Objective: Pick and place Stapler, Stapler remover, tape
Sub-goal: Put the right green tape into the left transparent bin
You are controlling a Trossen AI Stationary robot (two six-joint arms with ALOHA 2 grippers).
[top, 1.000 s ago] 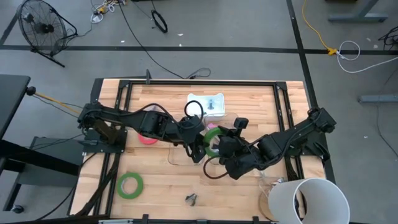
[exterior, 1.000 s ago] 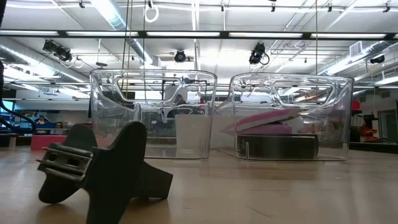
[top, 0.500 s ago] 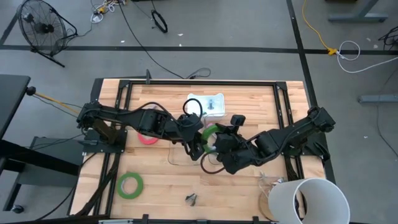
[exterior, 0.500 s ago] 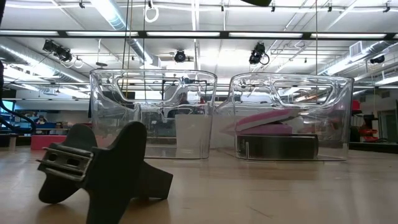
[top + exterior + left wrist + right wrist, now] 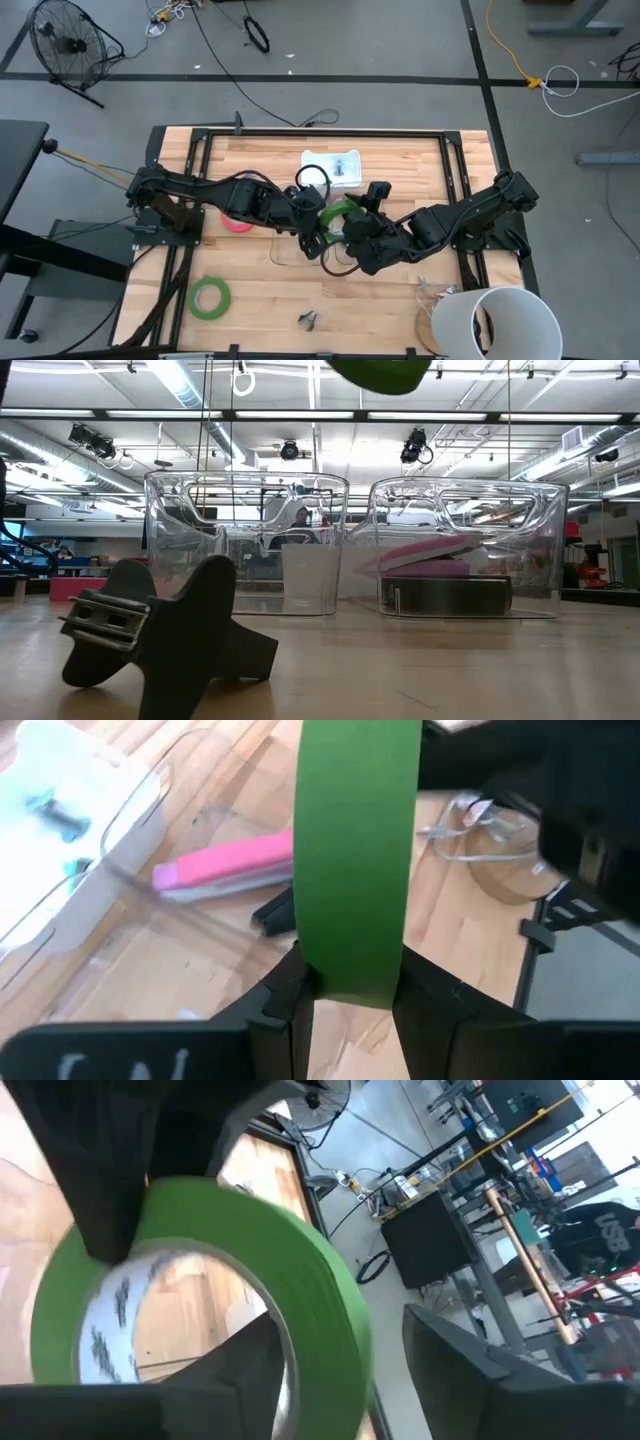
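My left gripper (image 5: 322,222) (image 5: 352,995) is shut on a green tape roll (image 5: 338,214) (image 5: 355,850) held in the air over the table's middle. The roll also shows at the top of the low view (image 5: 380,372). My right gripper (image 5: 358,238) (image 5: 340,1380) is open right at the roll (image 5: 200,1280). One of its fingers (image 5: 235,1375) stands by the roll's hole and the other outside the roll's wall; I cannot tell if they touch. A pink stapler (image 5: 225,865) (image 5: 425,552) lies in a clear container (image 5: 465,545). A black stapler remover (image 5: 308,320) (image 5: 150,630) lies near the front edge. My left gripper pinches the tape roll between its two fingers, one on each flat side (image 5: 350,970), across the roll's width. The roll stands on edge beyond the fingers, lifted clear of the table and the containers.
A second clear container (image 5: 245,545) stands beside the first. A second green tape roll (image 5: 210,297) lies at the front left and a pink roll (image 5: 237,222) at the left. A white tray (image 5: 333,168) sits at the back and a white bucket (image 5: 495,320) at the front right.
My right gripper has opened wider at the green roll. My left gripper has lowered the roll a little, and the roll now shows at the top of the low view.
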